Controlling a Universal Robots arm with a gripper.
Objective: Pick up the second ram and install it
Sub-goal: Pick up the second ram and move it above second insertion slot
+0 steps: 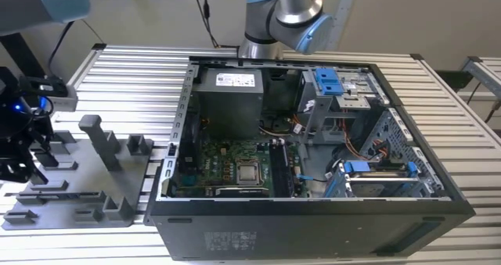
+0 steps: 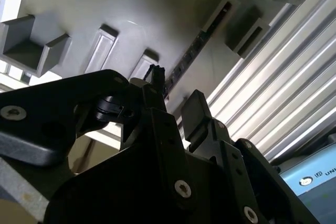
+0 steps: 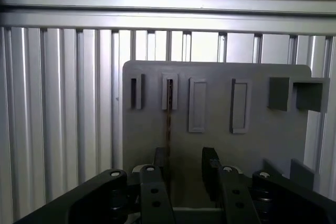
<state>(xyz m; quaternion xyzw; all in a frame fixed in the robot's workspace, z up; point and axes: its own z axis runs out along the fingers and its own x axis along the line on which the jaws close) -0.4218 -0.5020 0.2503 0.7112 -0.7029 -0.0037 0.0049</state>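
Tool [image 3: 185, 157] hung part open, holding nothing, over the gray tray [image 3: 262, 135], at nine o'clock of the computer case [image 1: 313, 230] in the exterior view; the ram [image 3: 169, 121] stood on edge in its slot, close by. Probably light, stiff, fragile: pinch the flat faces mid-length

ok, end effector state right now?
End effector: open, holding nothing, close by the second ram, which stands on edge in the grey holder.
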